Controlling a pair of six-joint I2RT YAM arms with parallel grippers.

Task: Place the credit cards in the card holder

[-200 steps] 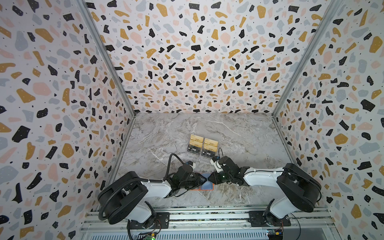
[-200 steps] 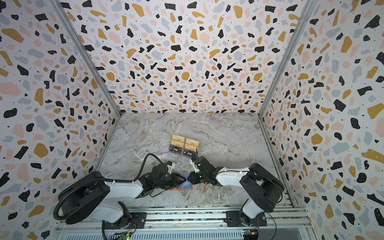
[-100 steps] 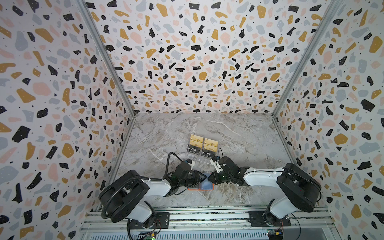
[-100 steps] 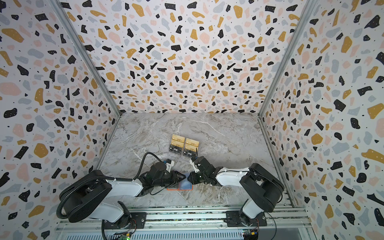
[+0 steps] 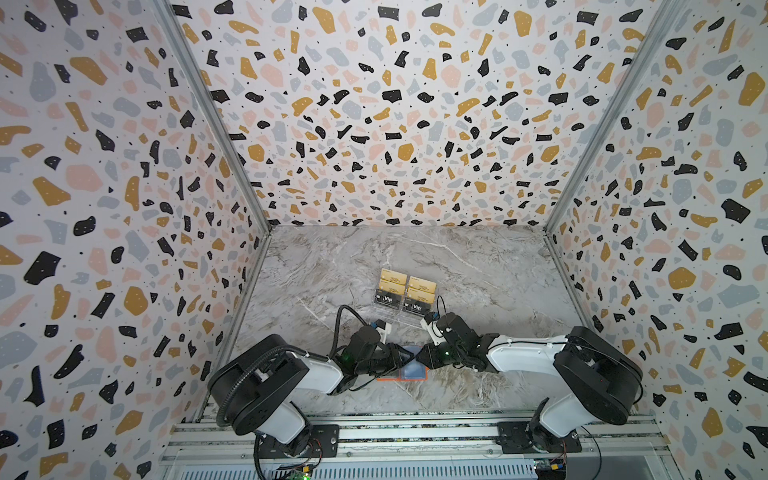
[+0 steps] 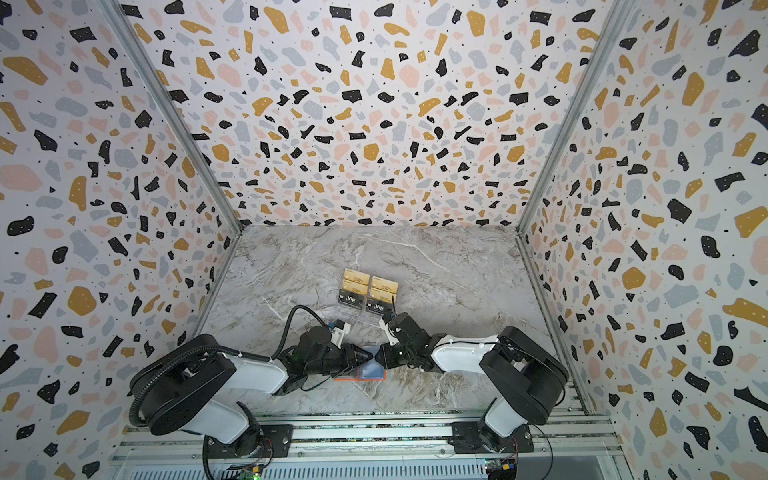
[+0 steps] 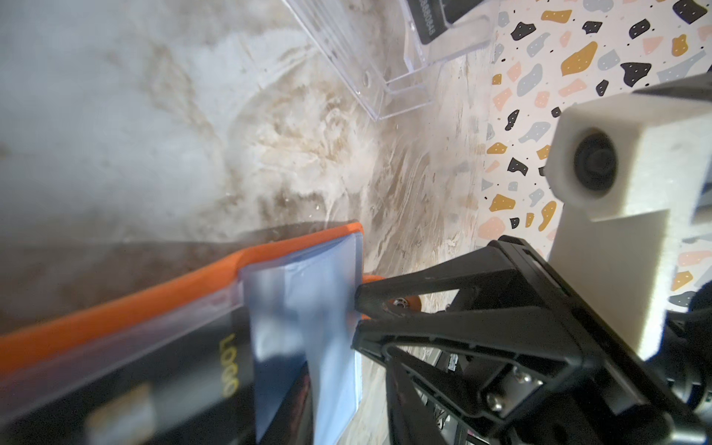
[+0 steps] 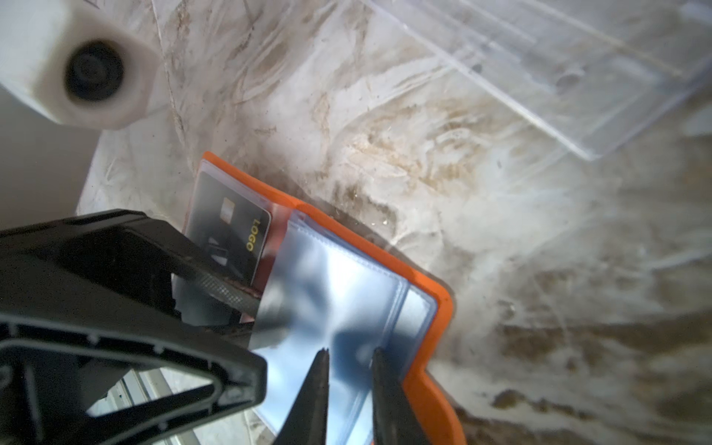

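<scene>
1. Card holder (image 8: 443, 316): orange, lying open and flat on the table (image 5: 332, 274) near the front edge. Its long axis runs left to right, between the two grippers. The clear sleeves (image 8: 346, 289) on its right half bow upward.
2. Black card (image 8: 231, 219): on the holder's left half under a clear pocket, seemingly most of the way in. One end is hidden by a finger.
3. Left gripper (image 5: 400, 357): the nearer arm to that card, reaching in from the left. One finger lies across the card, its tip hidden behind the lifted sleeves. Whether the fingers pinch the card cannot be told.
4. Right gripper (image 8: 351, 352): reaches in from the right, fingers a narrow gap apart at the sleeves' free edge. A true pinch cannot be confirmed.
5. Clear stand (image 7: 370, 77): behind the holder and apart from it, front steps bare.
6. Other cards (image 5: 407, 293): gold and black, upright in the stand's rear steps, beyond both grippers.
</scene>
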